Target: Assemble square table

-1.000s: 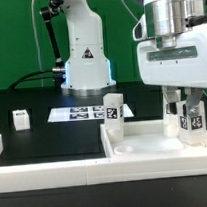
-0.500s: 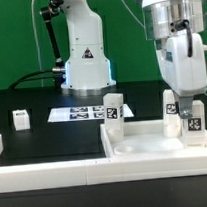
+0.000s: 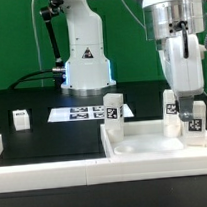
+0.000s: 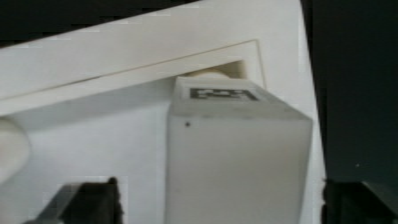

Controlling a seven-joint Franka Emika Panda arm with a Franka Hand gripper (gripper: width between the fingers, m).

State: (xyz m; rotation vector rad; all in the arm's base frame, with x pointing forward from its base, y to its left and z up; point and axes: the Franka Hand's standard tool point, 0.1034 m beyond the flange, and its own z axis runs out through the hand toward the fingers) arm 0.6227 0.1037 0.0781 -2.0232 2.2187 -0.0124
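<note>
The white square table slab (image 3: 145, 147) lies at the front of the exterior view's right, raised rim up. One tagged white leg (image 3: 113, 111) stands at its back left corner. Two more tagged legs (image 3: 196, 120) stand at its right end. My gripper (image 3: 184, 101) hangs right above them. In the wrist view the gripper (image 4: 222, 205) is open, and its dark fingers (image 4: 89, 200) stand on either side of one upright leg (image 4: 240, 140) with a gap on each side. That leg sits in a corner of the slab (image 4: 107, 110).
A loose tagged leg (image 3: 20, 119) lies on the black table at the exterior view's left. The marker board (image 3: 77, 113) lies in front of the robot base (image 3: 85, 58). A long white border bar (image 3: 46, 174) runs along the front edge.
The gripper turned about its vertical axis between one second and half a second ago, from broad face to narrow side. Since then it has been opening. The front right leg turned with the gripper; the other legs have not moved.
</note>
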